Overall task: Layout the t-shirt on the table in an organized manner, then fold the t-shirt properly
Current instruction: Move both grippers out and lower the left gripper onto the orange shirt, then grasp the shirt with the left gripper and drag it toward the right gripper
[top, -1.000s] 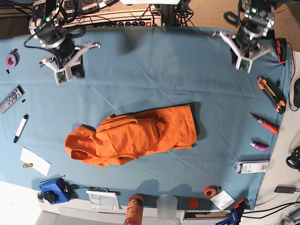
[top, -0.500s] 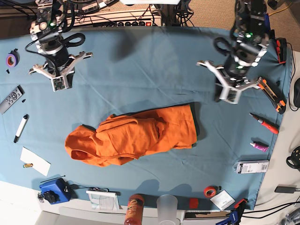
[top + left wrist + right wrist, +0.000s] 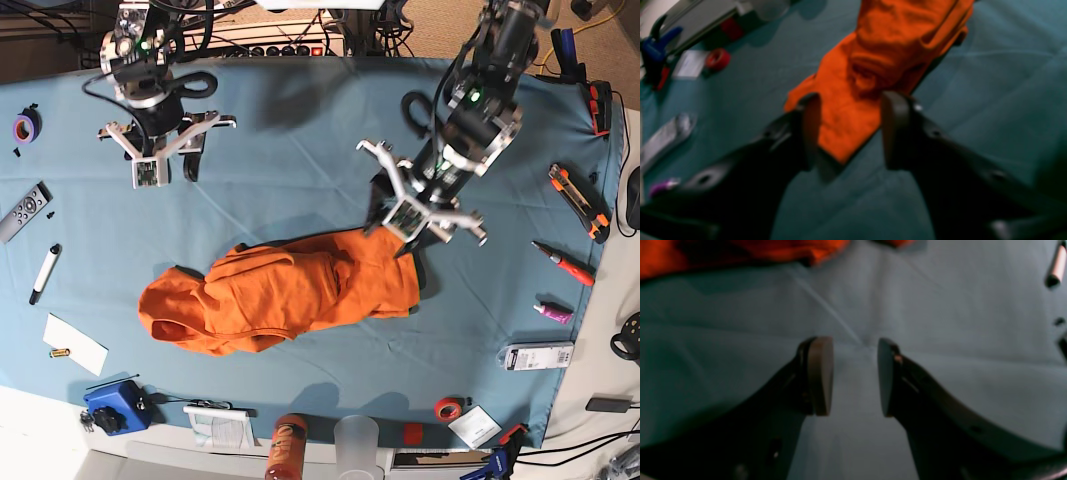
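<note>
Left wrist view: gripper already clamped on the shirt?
No. The left gripper has its jaws apart, hovering above the corner of the t-shirt with nothing pinched.

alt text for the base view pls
Overhead view: a crumpled t-shirt lies mid-table, with the open left gripper over its right end. The open right gripper hangs above bare cloth at upper left; small tools line the edges.

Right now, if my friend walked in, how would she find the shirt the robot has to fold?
Look at the big teal-blue table. In its middle lies the t-shirt, a crumpled bright orange heap of soft cloth, with the left gripper hovering open at its right end. Everything else is small and hard, sitting near the edges.
</note>
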Controlling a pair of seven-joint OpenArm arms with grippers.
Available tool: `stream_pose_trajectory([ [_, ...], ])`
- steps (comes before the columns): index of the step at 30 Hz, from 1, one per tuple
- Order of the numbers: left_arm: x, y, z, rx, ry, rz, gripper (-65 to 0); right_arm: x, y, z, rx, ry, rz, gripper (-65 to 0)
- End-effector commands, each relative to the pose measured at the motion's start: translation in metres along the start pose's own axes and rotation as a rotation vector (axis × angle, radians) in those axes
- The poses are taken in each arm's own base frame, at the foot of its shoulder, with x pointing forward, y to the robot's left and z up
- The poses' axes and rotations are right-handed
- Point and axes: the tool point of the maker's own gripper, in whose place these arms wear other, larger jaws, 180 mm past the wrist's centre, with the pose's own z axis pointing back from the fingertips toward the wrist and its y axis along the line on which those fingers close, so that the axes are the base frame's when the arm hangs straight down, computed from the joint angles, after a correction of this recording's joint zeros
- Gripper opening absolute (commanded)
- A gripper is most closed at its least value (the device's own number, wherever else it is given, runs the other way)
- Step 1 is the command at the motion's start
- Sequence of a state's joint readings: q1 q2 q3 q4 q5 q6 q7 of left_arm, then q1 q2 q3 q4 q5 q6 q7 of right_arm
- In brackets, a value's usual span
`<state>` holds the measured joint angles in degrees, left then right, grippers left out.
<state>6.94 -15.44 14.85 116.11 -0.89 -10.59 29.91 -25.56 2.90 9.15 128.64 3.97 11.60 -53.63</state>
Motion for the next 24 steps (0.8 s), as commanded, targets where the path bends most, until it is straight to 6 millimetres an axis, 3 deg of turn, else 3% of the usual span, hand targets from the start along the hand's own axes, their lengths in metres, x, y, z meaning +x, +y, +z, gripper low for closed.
stream_pose_trajectory([
  [1, 0.01, 0.004, -0.007, 0.004, -0.042, -0.008, -30.5, 0.016, -0.007, 0.002, -0.025, -0.057, 0.009, -42.5],
  [5, 0.002, 0.005, -0.045, -0.024, -0.006, -0.021, -27.5, 0.031, -0.016, 0.001, -0.055, -0.106, 0.047, -42.5],
  [12, 0.021, -0.006, -0.095, -0.108, 0.054, 0.136, -27.5, 0.036, -0.034, 0.001, -0.12, -0.114, 0.14, -42.5],
  [19, 0.013, -0.02, -0.127, -0.168, 0.159, 0.191, -27.5, 0.013, -0.072, -0.016, -0.207, -0.025, 0.165, -42.5],
  [24, -0.007, -0.024, -0.141, -0.233, 0.225, 0.228, -27.6, 0.011, -0.079, -0.023, -0.218, -0.014, 0.156, -42.5],
])
